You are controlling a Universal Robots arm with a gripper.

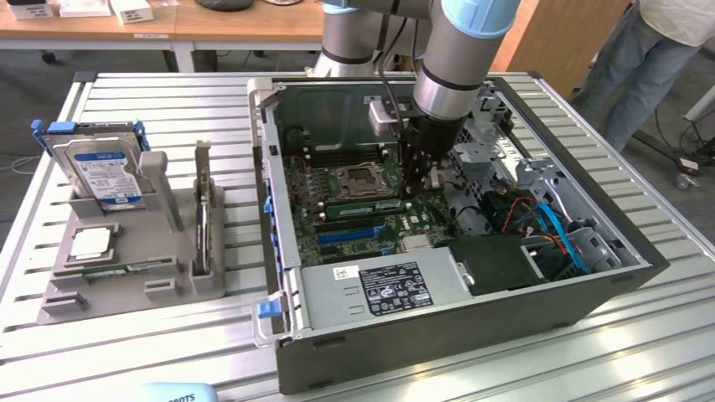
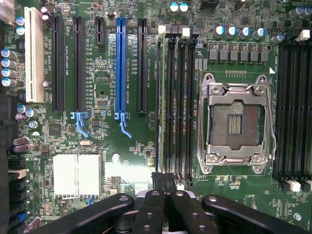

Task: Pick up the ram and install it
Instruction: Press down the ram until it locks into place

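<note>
Slatted metal table (image 1: pixel 625 352), wooden desks (image 1: pixel 167 29) behind

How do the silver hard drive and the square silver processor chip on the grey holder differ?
The silver hard drive with the blue-white label stands upright; the square silver processor chip lies flat. The drive is larger than the chip. Both sit on the grey plastic holder.

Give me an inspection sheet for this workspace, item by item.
Surface: slatted metal table, bearing an open computer case and a grey holder.
Job's things: ram standing in a slot beside the empty processor socket.
Clutter: hard drive and processor chip on the holder.
End effector: end effector shut, over the ram's slot inside the case; contact unclear.
Cables: blue cable and red cable in the case.
Surroundings: wooden desks; a person standing behind.
</note>
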